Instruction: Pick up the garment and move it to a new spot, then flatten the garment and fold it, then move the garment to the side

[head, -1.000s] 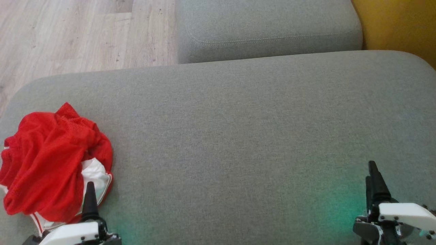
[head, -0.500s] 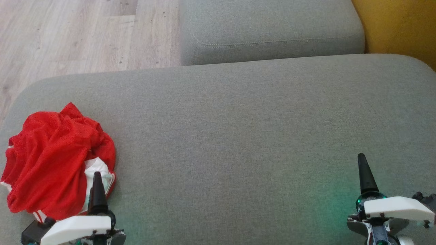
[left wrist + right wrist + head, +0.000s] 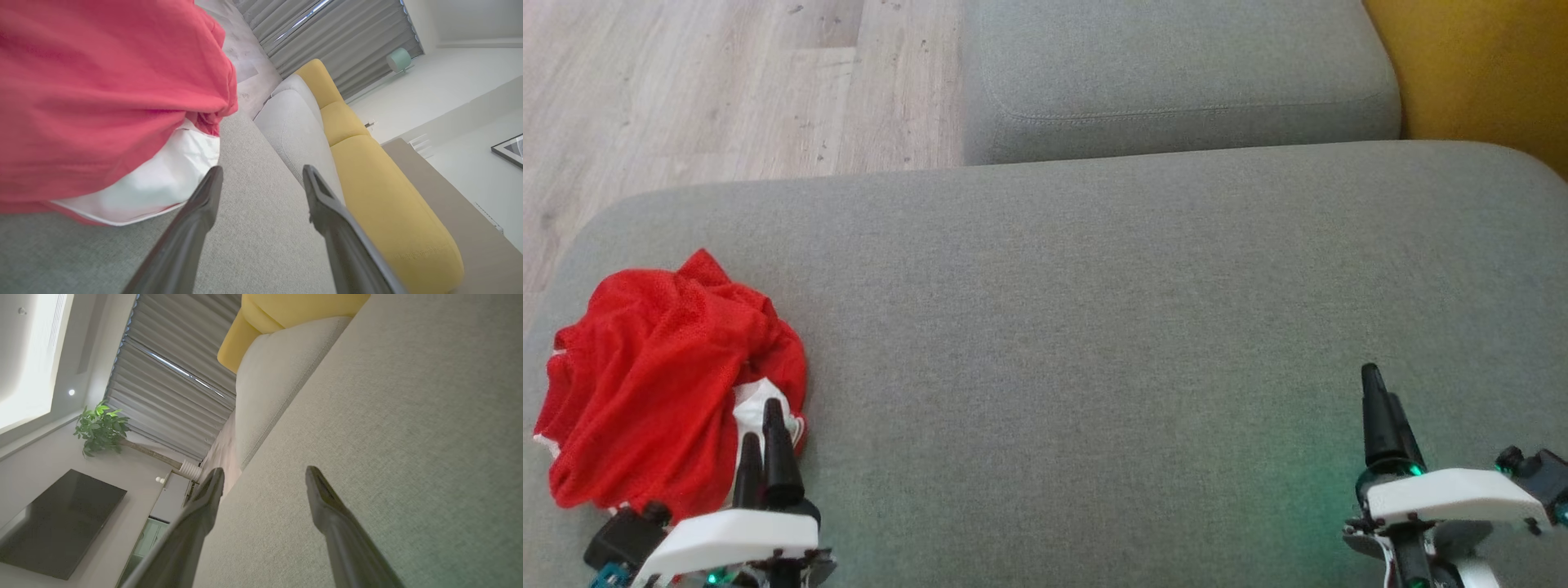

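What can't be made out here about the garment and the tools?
- Crumpled red mesh garment with white trim: type and outline hidden by its own folds, head view; cut off by top and left edges, left wrist view.
- Left tool: contact with the garment unclear, head view.

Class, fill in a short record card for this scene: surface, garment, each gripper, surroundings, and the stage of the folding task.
surface: grey cushion, broad and flat
garment: red garment with a white patch, crumpled in a heap at the cushion's left end
left gripper: open, nothing between its fingers, tips beside the white patch
right gripper: open, holding nothing, over bare cushion at the right
surroundings: wood floor beyond the cushion, yellow sofa at the far right
stage: garment not yet picked up
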